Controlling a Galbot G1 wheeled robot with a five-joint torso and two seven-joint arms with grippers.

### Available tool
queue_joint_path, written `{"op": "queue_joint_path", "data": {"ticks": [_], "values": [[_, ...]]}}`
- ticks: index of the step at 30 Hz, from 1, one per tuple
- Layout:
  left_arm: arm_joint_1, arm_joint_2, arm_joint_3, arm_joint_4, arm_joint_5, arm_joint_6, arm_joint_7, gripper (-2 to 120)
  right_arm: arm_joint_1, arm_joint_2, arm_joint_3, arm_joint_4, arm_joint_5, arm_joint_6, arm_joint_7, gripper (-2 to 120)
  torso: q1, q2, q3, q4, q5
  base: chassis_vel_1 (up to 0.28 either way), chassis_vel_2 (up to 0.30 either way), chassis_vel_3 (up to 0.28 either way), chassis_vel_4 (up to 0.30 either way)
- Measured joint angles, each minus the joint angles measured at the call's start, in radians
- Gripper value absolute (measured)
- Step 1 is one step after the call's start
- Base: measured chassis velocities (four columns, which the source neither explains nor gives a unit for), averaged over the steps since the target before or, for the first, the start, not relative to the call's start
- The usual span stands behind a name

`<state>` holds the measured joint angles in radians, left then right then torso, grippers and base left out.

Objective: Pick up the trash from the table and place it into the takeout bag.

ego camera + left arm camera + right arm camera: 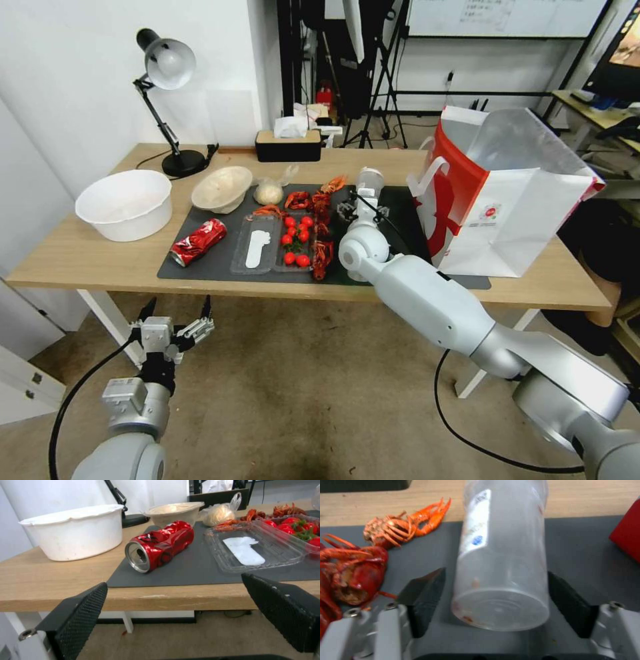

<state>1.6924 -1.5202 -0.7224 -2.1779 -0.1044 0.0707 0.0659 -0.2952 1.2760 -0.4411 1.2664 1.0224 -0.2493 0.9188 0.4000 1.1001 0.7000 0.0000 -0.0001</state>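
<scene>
Clear plastic cup [501, 562] is the thing in play rn. It's lying on its side on the grey mat [580, 545], flat bottom pointing back at the right gripper [493, 597], long axis running straight away from the wrist. Jaws are spread open, one black pad on each side of the cup's base end, w/ a sliver of gap on both sides as far as I can tell, so not squeezing yet. Imo the squeeze goes across the cup's width, which is the right way to take it.

Left gripper [175, 313] hangs below the surface's front edge, jaws wide open, holding nothing. The can [160, 545] sits just past that edge on the mat's near corner, mouth toward that arm, so left is way closer to it.

Crayfish shells [356, 570] lie right beside the cup on one side. The bag [507, 193] stands open just to the right of the cup, red panel near it. Farther back: bowl [221, 189] and knotted bag [269, 192], both untouched.
</scene>
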Motion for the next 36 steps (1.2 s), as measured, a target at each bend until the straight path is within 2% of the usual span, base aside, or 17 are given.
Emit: {"op": "queue_joint_path", "data": {"ticks": [3, 5, 15, 19, 23, 28, 30, 32, 35, 36], "values": [[0.002, -0.001, 0.001, 0.001, 0.001, -0.004, 0.0, 100, 0.002, 0.004, 0.003, -0.007, 0.004, -0.004, 0.006, 58, 0.0, 0.0, 0.0, 0.0, 0.0, 0.0, 0.0, 0.0, 0.0], [0.002, -0.002, 0.001, 0.002, 0.001, -0.004, 0.0, 100, 0.002, 0.004, 0.004, -0.008, 0.004, -0.005, 0.007, 54, 0.0, 0.0, 0.0, 0.0001, 0.0, 0.0, 0.0, 0.0, 0.0], [0.003, -0.005, 0.007, 0.003, 0.007, -0.007, 0.0, 100, 0.0, -0.009, 0.005, 0.025, 0.003, 0.006, -0.005, 53, 0.0, 0.0, 0.0, 0.0, 0.0001, 0.0, 0.0, 0.0, 0.0], [0.003, -0.005, 0.009, 0.004, 0.009, -0.007, 0.0, 100, 0.0, -0.03, 0.009, 0.084, -0.011, 0.056, -0.06, 53, 0.0, 0.0, 0.0, 0.0, 0.0001, 0.0, 0.0, 0.0, 0.0], [0.001, -0.005, 0.012, 0.004, 0.011, -0.005, 0.0, 100, 0.002, -0.066, 0.03, 0.198, -0.032, 0.114, -0.144, 53, 0.0, 0.0, 0.0, 0.0, 0.0001, 0.0, 0.0, 0.0, 0.0], [0.0, -0.005, 0.014, 0.004, 0.014, -0.003, 0.0, 100, 0.016, -0.103, 0.058, 0.321, -0.047, 0.124, -0.177, 53, 0.0, 0.0, 0.0, 0.0002, 0.0001, 0.0, 0.0, 0.0, 0.0], [0.0, -0.006, 0.015, 0.005, 0.018, -0.003, 0.0, 100, 0.03, -0.133, 0.095, 0.403, -0.064, 0.105, -0.18, 53, 0.0, 0.0, 0.0, 0.0002, 0.0001, 0.0, 0.0, 0.0, 0.0], [0.001, -0.006, 0.015, 0.005, 0.02, -0.003, 0.0, 100, 0.033, -0.139, 0.105, 0.419, -0.068, 0.097, -0.177, 53, 0.0, 0.0, 0.0, 0.0001, 0.0001, 0.0, 0.0, 0.0, 0.0], [0.002, -0.008, 0.016, 0.005, 0.029, -0.002, 0.0, 100, 0.051, -0.193, 0.191, 0.524, -0.067, -0.003, -0.085, 53, 0.0, 0.0, 0.0, 0.0, 0.0001, 0.0, 0.0, 0.0, 0.0], [0.002, -0.008, 0.016, 0.005, 0.029, -0.002, 0.0, 100, 0.051, -0.193, 0.191, 0.524, -0.067, -0.003, -0.085, 53, 0.0, 0.0, 0.0, 0.0, 0.0001, 0.0, 0.0, 0.0, 0.0]]}}
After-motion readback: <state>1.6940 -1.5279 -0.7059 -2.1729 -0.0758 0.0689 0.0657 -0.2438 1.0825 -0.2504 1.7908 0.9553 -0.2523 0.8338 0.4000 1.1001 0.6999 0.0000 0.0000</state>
